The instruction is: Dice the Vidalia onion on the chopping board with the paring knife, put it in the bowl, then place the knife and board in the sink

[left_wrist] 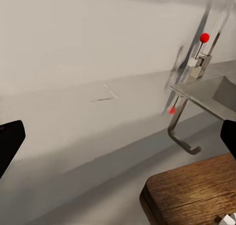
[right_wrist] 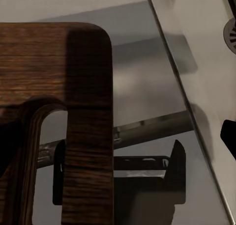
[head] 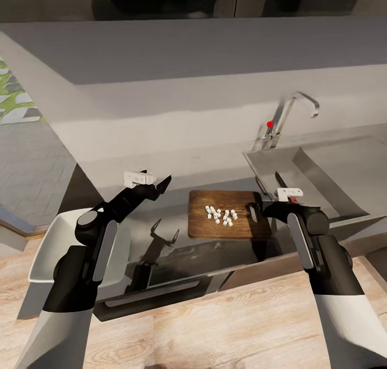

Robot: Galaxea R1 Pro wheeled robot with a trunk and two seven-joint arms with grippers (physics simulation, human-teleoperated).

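The right fingers (head: pixel 267 207) are spread, not clamped. In the right wrist view one dark tip (right_wrist: pixel 229 131) sits off the board's end, over the steel sink. The other side is lost in shadow by the handle slot, so I cannot tell whether either pad touches wood. The left fingers (head: pixel 152 182) are also open and hold nothing. Their tips (left_wrist: pixel 9 139) stand wide apart in the air above the table (head: pixel 177 240), just left of the board (head: pixel 228 229).

The diced onion (head: pixel 220 215) lies in a loose heap on the middle of the board, not in the bowl (head: pixel 42 251). The bowl sits at the far left of the table, partly under the left arm.

The main risk is the dice:
- If the board is lifted by its slotted end alone, it will probably pivot and shed pieces onto the table.
- The sink (head: pixel 309 170) lies just right of that end, so pieces could also drop in there.
- Carrying the board to the bowl means crossing the left arm's space, and a bump would scatter them.

Much is unclear. The knife is not plainly visible. A dark sliver (head: pixel 280 180) on the sink's near wall and a red fleck by the right wrist might be it. The bowl's near rim is covered by the arm. The drain (right_wrist: pixel 231 33) is cut off at the frame edge.
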